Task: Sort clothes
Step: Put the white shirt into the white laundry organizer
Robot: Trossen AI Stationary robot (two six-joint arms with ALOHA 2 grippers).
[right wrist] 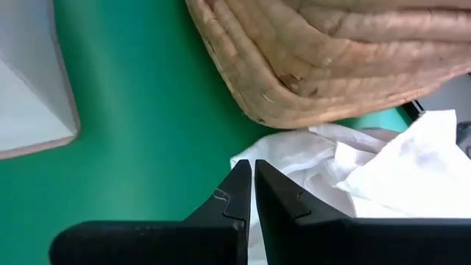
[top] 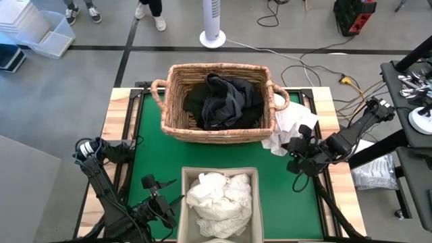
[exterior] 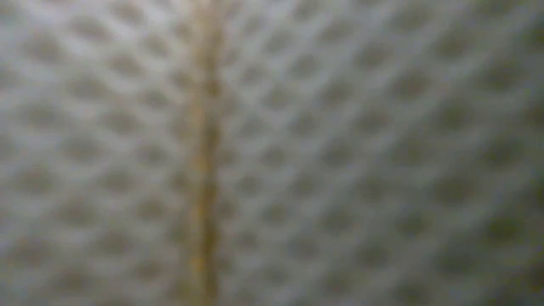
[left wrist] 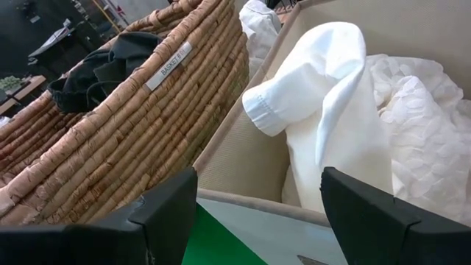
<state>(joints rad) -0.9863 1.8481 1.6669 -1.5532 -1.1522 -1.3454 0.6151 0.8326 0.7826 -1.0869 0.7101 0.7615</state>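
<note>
Crumpled white garment (right wrist: 346, 165) lies beside wicker basket (top: 216, 101); right tool (right wrist: 252, 193) pinched together, left tool (left wrist: 257, 213) apart.

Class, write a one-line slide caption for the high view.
Dark clothes fill the wicker basket; right pincer beside a white garment on the mat.

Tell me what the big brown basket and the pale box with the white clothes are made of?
The big brown rounded rectangular basket looks like woven straw or seagrass: thick, rough coiled ropes show in its wall, matte. The pale beige rectangular box seems to be stiff cloth-covered board, smooth and dull, with a bound edge. The white clothes inside look like soft, crinkled cotton, though that is a guess.
</note>
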